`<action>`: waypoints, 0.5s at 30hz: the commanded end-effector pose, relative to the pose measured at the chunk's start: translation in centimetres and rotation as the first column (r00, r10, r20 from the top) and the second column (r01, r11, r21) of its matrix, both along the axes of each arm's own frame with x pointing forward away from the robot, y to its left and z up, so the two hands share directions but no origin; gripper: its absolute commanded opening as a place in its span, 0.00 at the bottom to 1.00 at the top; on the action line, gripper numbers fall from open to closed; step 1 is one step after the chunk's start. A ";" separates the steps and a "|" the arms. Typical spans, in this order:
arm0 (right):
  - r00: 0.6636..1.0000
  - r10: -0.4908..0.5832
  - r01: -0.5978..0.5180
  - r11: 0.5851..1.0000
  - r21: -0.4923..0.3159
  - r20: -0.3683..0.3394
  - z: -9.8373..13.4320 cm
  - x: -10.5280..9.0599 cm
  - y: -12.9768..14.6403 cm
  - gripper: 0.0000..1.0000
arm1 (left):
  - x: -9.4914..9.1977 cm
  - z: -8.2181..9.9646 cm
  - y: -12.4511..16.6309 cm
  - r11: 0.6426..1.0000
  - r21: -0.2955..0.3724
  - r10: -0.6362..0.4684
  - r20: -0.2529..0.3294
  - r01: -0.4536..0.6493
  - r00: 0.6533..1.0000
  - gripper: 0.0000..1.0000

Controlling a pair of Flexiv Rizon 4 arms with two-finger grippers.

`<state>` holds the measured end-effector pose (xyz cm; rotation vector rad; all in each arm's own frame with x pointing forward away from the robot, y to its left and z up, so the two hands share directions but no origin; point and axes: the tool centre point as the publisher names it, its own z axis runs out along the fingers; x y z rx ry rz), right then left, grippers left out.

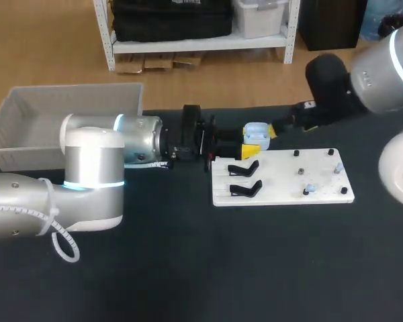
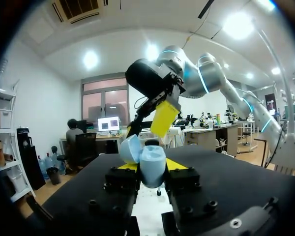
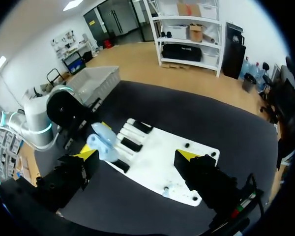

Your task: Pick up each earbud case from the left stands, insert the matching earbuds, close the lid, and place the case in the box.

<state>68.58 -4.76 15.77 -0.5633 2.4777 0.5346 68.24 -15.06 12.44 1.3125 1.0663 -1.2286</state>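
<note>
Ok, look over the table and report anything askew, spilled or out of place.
Nothing stands out. The left claw holds the open earbud case, with the open right claw close by. The white board lies flat, all three black stands empty. No spill or damage shows.

Right gripper (image 3: 137,157), fingers spread wide, above a white board (image 3: 174,164) carrying black stands (image 3: 132,144), on the black table (image 3: 201,118). Left gripper (image 3: 98,136) grips an open light-blue earbud case (image 3: 104,150); grey box (image 3: 94,81) beyond.
</note>
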 end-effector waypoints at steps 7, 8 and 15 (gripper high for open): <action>0.995 -0.077 0.057 0.963 -0.264 -0.066 -0.1 -0.4 -6.2 1.00 | -0.1 -0.1 0.0 1.000 -0.004 0.003 0.003 -0.003 1.000 0.00; 0.993 -0.083 0.057 0.957 -0.284 -0.082 -0.5 -0.4 -6.6 1.00 | -0.1 -0.1 0.0 1.000 -0.004 0.003 0.003 -0.003 1.000 0.00; 0.976 -0.105 0.024 0.925 -0.380 -0.193 -3.6 -0.1 -8.6 1.00 | -0.1 -0.1 0.0 1.000 -0.004 0.003 0.003 -0.003 1.000 0.00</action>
